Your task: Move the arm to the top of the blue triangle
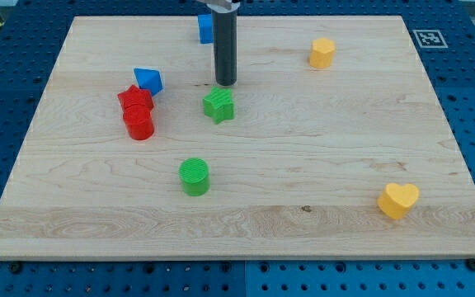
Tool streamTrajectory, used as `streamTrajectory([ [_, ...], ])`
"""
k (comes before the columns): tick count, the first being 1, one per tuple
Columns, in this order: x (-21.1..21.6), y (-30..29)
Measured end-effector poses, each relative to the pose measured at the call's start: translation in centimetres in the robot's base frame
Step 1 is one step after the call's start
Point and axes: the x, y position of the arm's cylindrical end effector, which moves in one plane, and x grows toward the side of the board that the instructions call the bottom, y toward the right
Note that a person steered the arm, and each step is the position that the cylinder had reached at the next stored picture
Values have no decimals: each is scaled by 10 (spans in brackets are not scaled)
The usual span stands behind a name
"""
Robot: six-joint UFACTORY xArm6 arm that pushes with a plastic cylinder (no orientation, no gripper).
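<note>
The blue triangle lies at the view's upper left, touching the top of a red star. My tip is on the board to the right of the blue triangle, roughly level with it and well apart from it. The tip sits just behind a green star, with a small gap. A second blue block stands behind the rod near the view's top, partly hidden by it.
A red cylinder touches the red star from below. A green cylinder stands lower centre. A yellow block is at upper right, a yellow heart at lower right. The wooden board ends in blue pegboard.
</note>
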Motion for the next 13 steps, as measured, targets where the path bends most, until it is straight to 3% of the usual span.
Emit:
streamTrajectory([
  [5, 5, 0],
  [9, -27, -77],
  [13, -27, -103],
])
